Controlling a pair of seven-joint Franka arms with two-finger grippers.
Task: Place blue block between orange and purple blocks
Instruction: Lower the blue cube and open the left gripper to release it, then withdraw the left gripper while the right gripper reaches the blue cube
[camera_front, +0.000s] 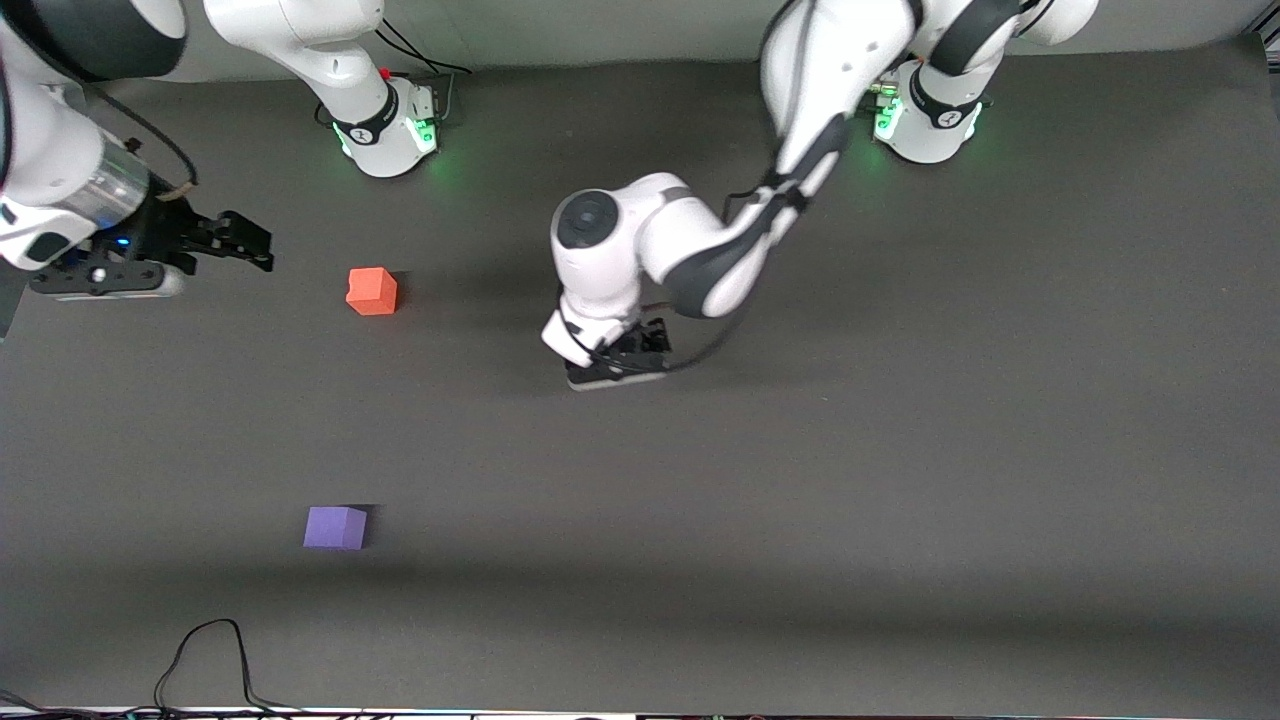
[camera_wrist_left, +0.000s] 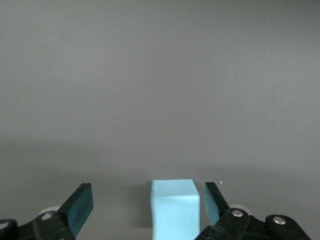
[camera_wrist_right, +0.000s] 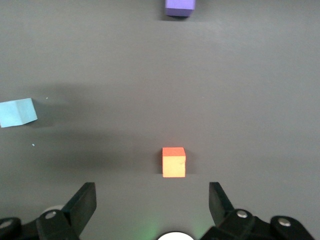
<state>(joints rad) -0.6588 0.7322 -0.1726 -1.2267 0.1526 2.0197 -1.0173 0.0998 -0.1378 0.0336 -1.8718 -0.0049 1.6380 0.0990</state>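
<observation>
**Blue block sits free below the spread fingers of the left hand**

The left arm reaches from its base at the tabletop's robot-side edge down to the middle of the tabletop, where the left hand (camera_front: 622, 366) is well above the dark surface. In the left wrist view its two fingers (camera_wrist_left: 79, 207) stand wide apart, with the blue block (camera_wrist_left: 174, 208) resting on the tabletop (camera_front: 900, 450) well below them. One finger looks close to the block in this view, but both are well above it. Neither pad presses on the cube, so the hand has hold of nothing. From the front camera the block itself is hidden under the arm's wrist.

The orange block (camera_front: 372, 291) lies toward the right arm's end of the tabletop, nearer the robot-side edge. The purple block (camera_front: 336, 527) lies at the same end but much closer to the front camera's edge, well apart from the orange one. The stretch of tabletop between those two cubes is bare, and the blue block lies off to the side of that line, toward the tabletop's centre.

The right arm is moving, with the right hand (camera_front: 240, 243) in the air over the tabletop near the orange block. Its fingers (camera_wrist_right: 82, 204) are fully spread and grip nothing; the right wrist view shows the orange cube on the surface below them.
</observation>
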